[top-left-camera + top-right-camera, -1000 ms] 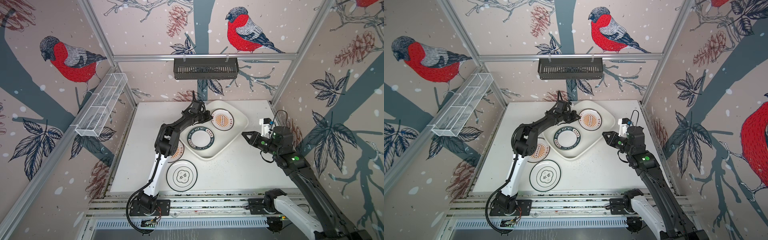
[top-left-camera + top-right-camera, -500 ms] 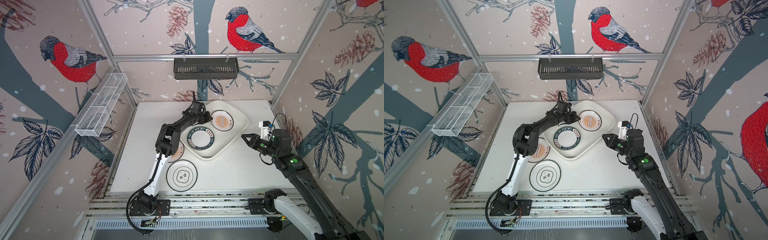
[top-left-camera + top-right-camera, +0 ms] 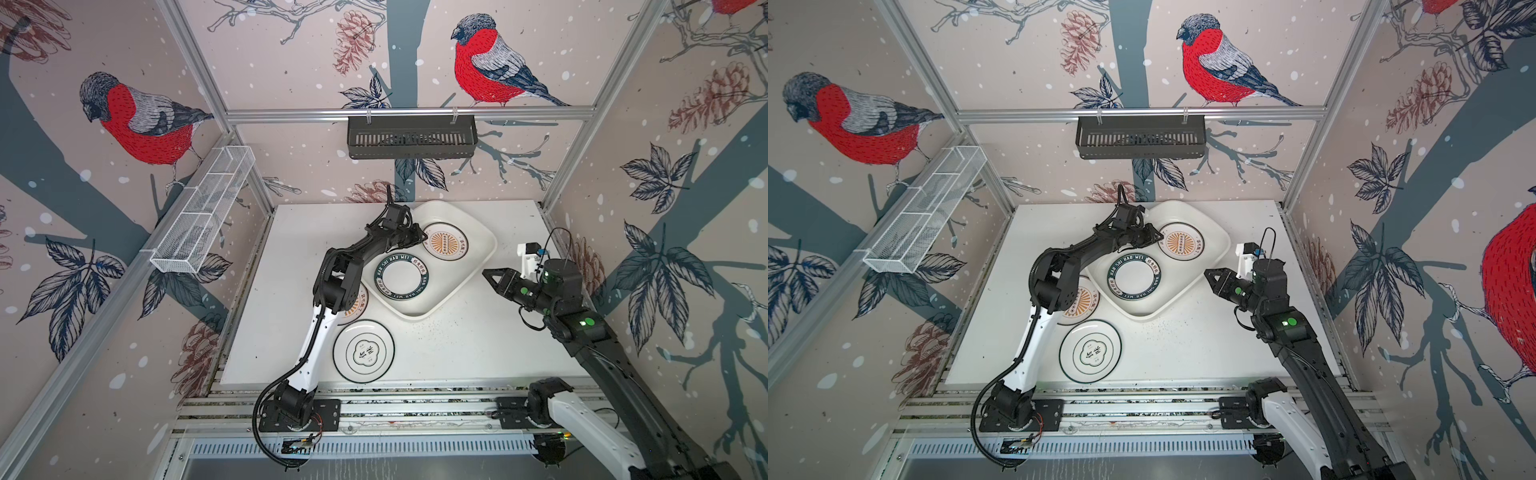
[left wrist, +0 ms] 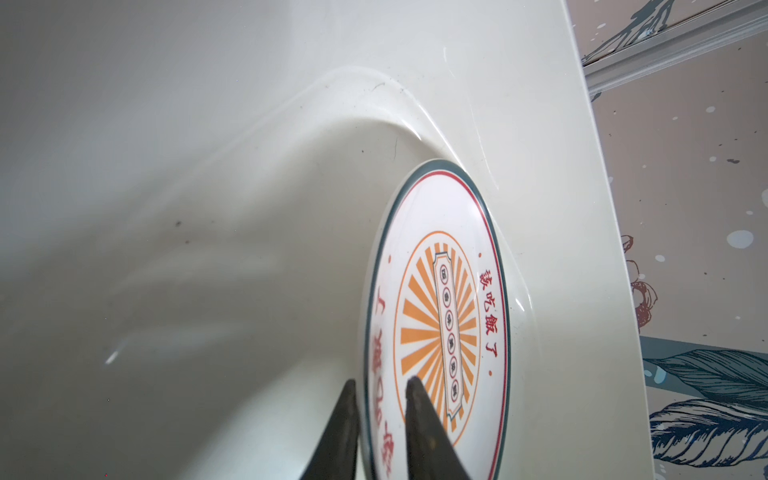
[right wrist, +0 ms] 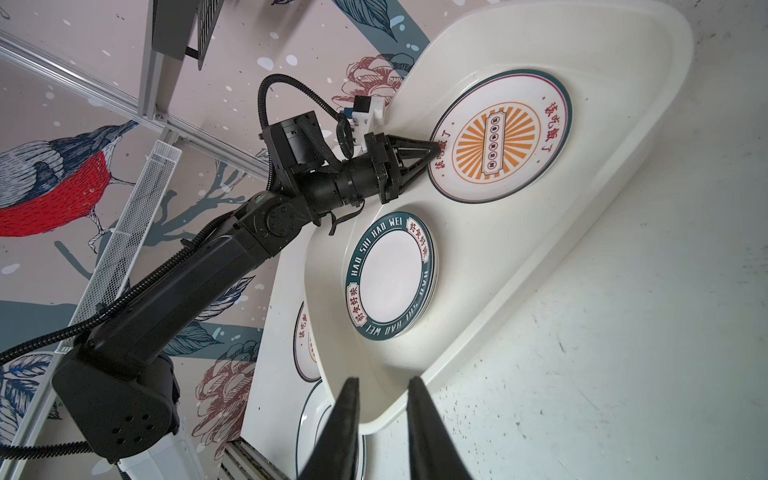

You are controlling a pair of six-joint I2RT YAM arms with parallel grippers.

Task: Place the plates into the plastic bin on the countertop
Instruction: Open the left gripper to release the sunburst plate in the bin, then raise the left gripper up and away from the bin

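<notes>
Now the left arm rises from its base at the lower middle of both top views, bends at the elbow and reaches toward upper centre, its left gripper (image 3: 419, 237) at the edge of a round white plate with an orange sunburst centre (image 3: 445, 242). That plate lies flat in the large shallow white plastic bin (image 3: 461, 280), beside a white plate with a dark green lettered rim (image 3: 402, 276). Its fingers (image 4: 419, 415) stand slightly parted astride the sunburst plate's rim, not pinching it. The right arm slants in from the lower right; the right gripper (image 3: 487, 274) hovers just off the bin's right edge, narrowly parted and empty. Lower left of the bin, a black-rimmed emblem plate (image 3: 363, 351) and a second sunburst plate (image 3: 361, 307) lie on the speckled white countertop (image 3: 457, 349).
</notes>
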